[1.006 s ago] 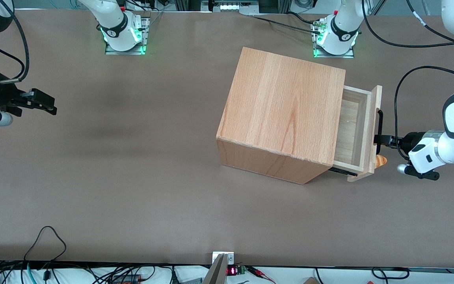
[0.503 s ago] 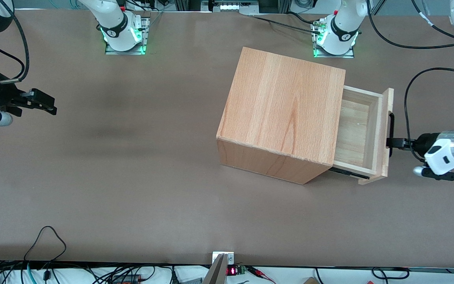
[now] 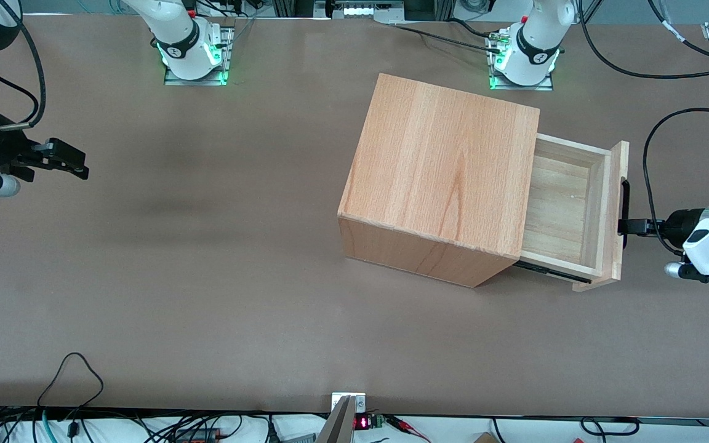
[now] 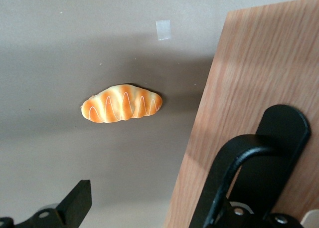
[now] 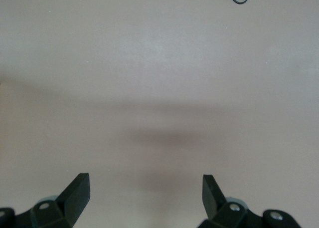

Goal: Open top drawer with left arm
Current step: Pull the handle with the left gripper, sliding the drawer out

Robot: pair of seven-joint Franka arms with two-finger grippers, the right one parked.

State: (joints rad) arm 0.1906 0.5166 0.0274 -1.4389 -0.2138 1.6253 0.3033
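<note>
The top drawer (image 3: 560, 209) stands pulled well out of the wooden box casing (image 3: 447, 172), its pale plank floor showing. Its flat front panel (image 3: 614, 215) carries a long black bar handle (image 3: 624, 206). The left arm (image 3: 708, 243) reaches in from the working arm's end of the table, and its gripper (image 3: 628, 226) is at the handle. In the left wrist view the front panel (image 4: 249, 88) and the handle (image 4: 249, 158) are close up. The gripper (image 4: 144, 203) stands open there: one fingertip (image 4: 75, 203) is free over the table, the other is lost against the black handle.
A small orange croissant-shaped toy (image 4: 122, 103) lies on the table beside the drawer's front panel; the front view does not show it. A bit of tape (image 4: 163, 30) is stuck on the table. The parked arm's gripper (image 3: 59, 161) is at its own end of the table.
The drawer has slid farther out of the casing toward the working arm's end, with the gripper at its handle moving along. The orange toy seen at first is now hidden from the front view.
</note>
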